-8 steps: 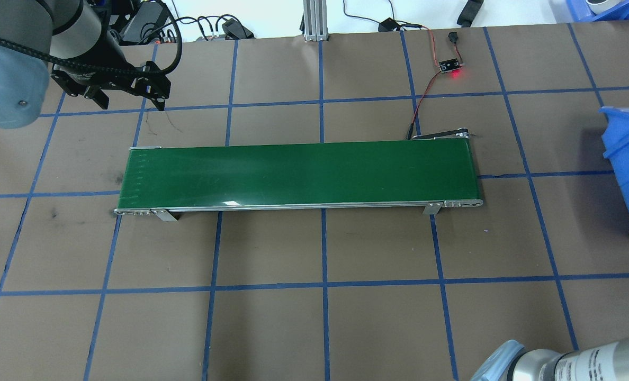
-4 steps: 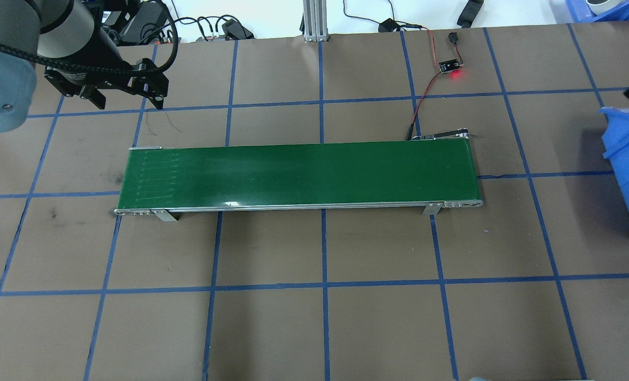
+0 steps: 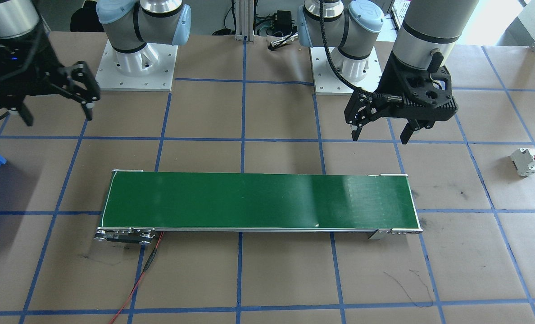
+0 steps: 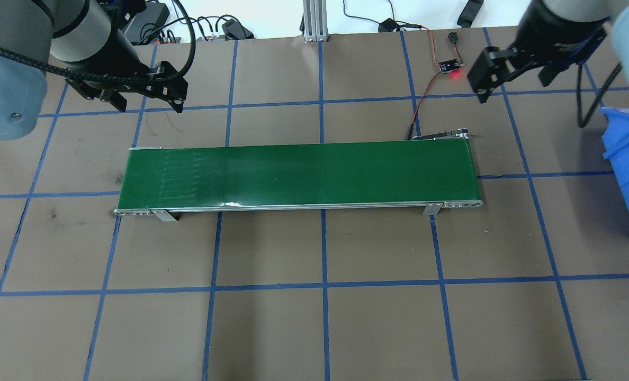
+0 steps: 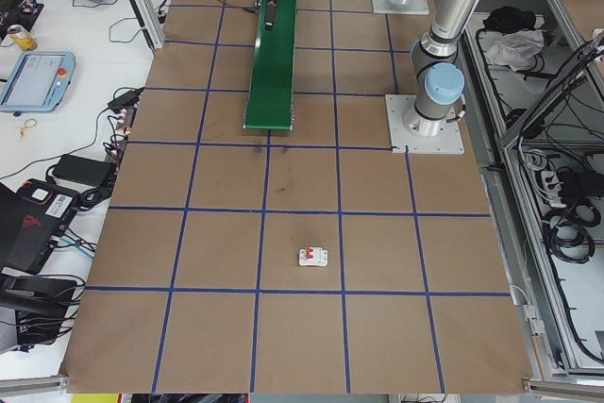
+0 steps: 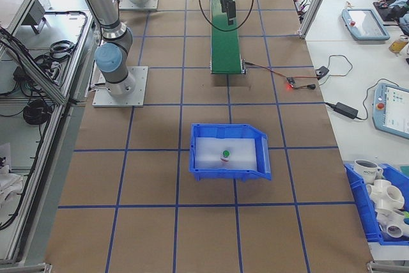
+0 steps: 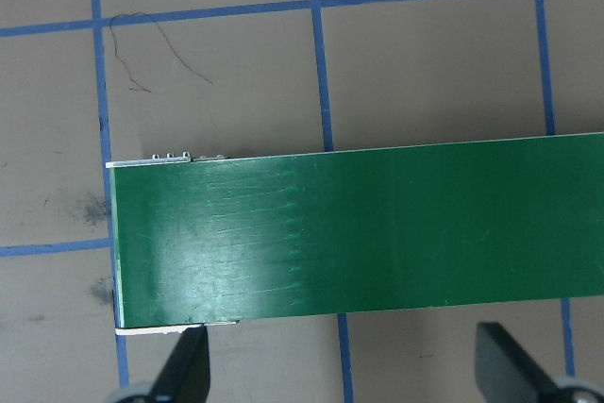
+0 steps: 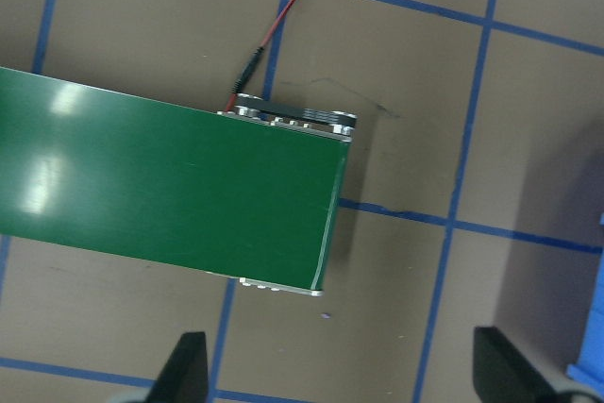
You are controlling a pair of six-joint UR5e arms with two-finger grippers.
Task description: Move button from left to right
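- Counter [image 4: 325, 317]: brown paper with a blue tape grid; both arms hang above it, neither touching anything.
- Conveyor [image 4: 298, 174]: long green belt in the middle, bare, nothing riding on it in any view.
- Blue bin [image 6: 230, 151]: sits past the belt's right end; overhead only clips its edge.
- Left gripper [image 3: 380, 132]: hovers over the far side of the belt's left end, jaws wide, holding nothing; its wrist camera looks straight down at that belt end with two finger tips at the frame bottom.
- Right gripper [image 4: 510, 79]: hovers beyond the belt's right end near the lit sensor board [image 4: 450, 66], jaws wide, empty.
- Circuit breaker [image 3: 526, 161]: white box with red lever, alone on the counter far out on the robot's left side.
- Button [image 6: 225, 154]: green cap, lying inside the blue bin on the right side, so the move looks done.
- Risk: the breaker is the only item left on the left side; a grab there would pick the wrong part. Risk: the right arm swinging low could clip the bin wall or snag the red wire [image 3: 137, 283].
- Views: only the exterior right camera shows the bin's inside and the button; overhead and front-facing miss it. Breaker shows in front-facing and exterior left, not overhead.
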